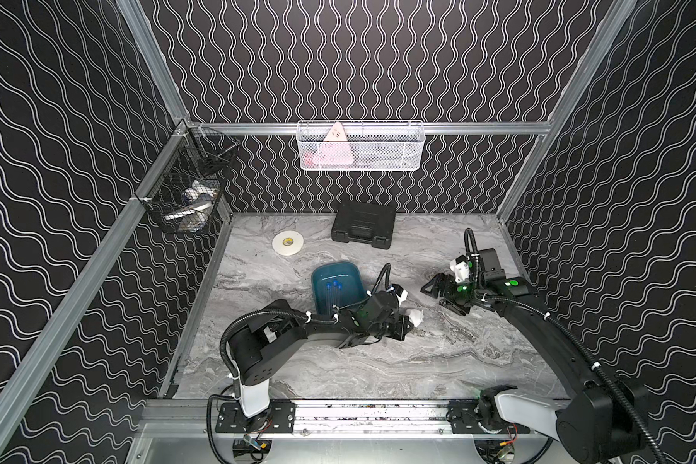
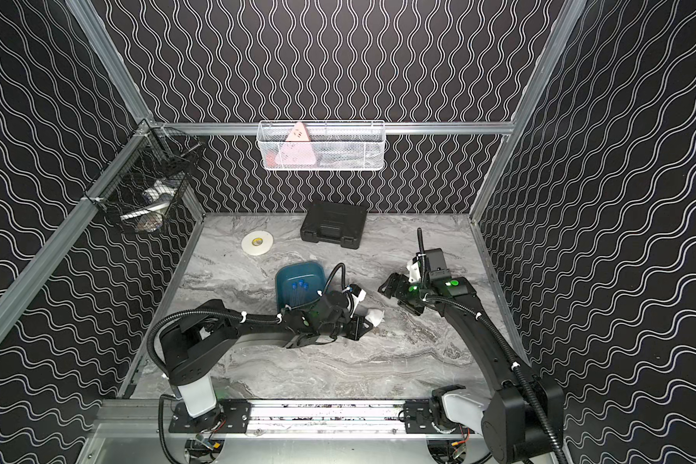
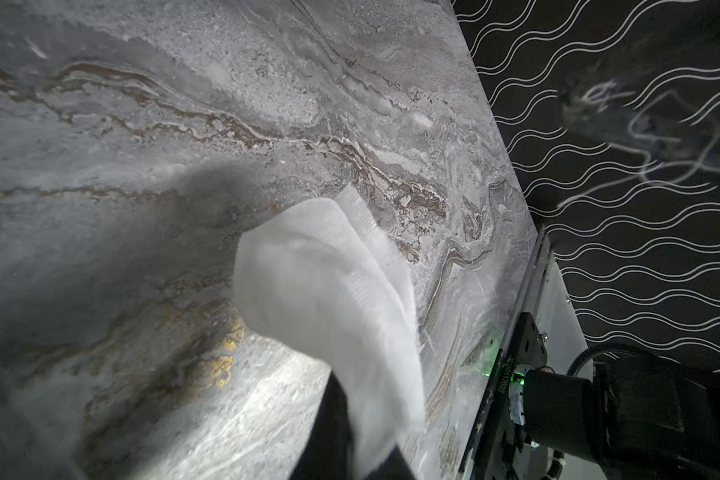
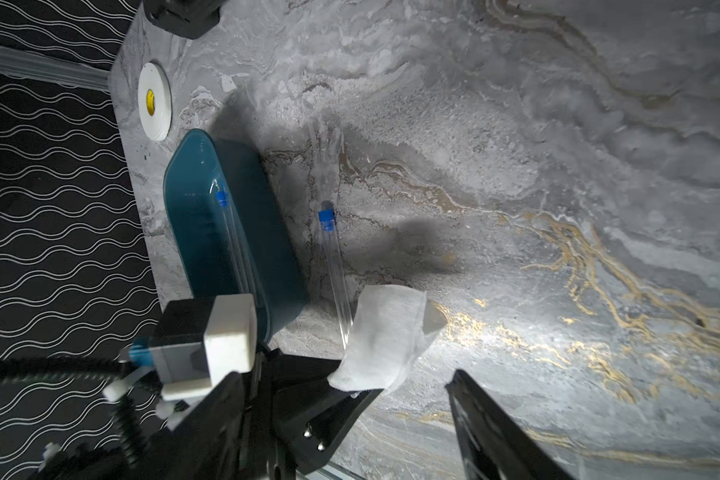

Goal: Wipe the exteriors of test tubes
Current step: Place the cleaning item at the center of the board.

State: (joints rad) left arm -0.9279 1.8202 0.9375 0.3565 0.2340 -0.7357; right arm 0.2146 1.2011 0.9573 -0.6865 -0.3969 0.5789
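Counter: grey marbled slab, smooth by the look of it, carrying everything below.
Left arm: reaches low across the counter, crossing the near end of the tray. Its jaws are pressed together, pinching the tissue.
Right arm: comes in from the side. Its jaws are spread, hold nothing, and point toward the tissue but stand apart from it.
Black case: closed, by the back wall, out of the way.
Tray: teal, mid-counter, partly covered by the left arm in both top views.
Tape roll: flat on the counter behind the tray, not involved.
Tissue: white and crumpled, sticking out past the left jaws. Only a small part looks pinched, so a firm rub could pull it free.
Tubes in tray: clear, lying side by side lengthwise, with three blue caps showing.
Loose tube: lies on the counter just beside the tray, cap end away from the tissue, other end meeting the tissue's edge. Whether the tissue wraps it cannot be told.
Likely slip: nothing pins the loose tube — a sideways rub would probably roll it along the counter or knock it against the tray.
Likely clash: the right jaws would have to come in close to steady it, and the left arm crowds that spot — a thin clear tube is also easy to miss or squeeze too hard.
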